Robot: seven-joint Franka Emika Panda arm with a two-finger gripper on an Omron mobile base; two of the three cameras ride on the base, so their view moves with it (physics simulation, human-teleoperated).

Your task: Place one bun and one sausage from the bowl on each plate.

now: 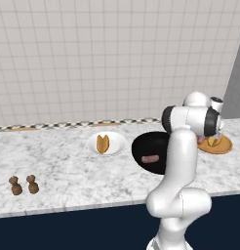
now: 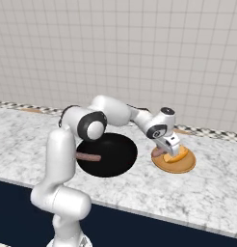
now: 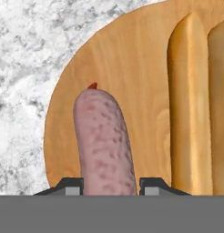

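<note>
My gripper [image 3: 109,184] is shut on a pinkish-brown sausage [image 3: 104,141], which I hold just above the orange-tan plate [image 3: 109,59]. A golden bun [image 3: 191,104] lies on that plate to the right of the sausage. From the right base view, the gripper [image 2: 166,148] hangs over the left edge of the orange plate [image 2: 185,165], with the sausage [image 2: 159,152] in it and the bun [image 2: 174,155] beside it. The black bowl [image 2: 115,149] holds another sausage [image 2: 88,157]. Left of the bowl [image 1: 141,146], the white plate [image 1: 119,143] carries one bun [image 1: 103,143].
Two dark brown shakers [image 1: 16,185] [image 1: 32,184] stand near the counter's front left edge. A tiled wall runs along the back of the marble counter. My arm's elbow leans over the right part of the bowl.
</note>
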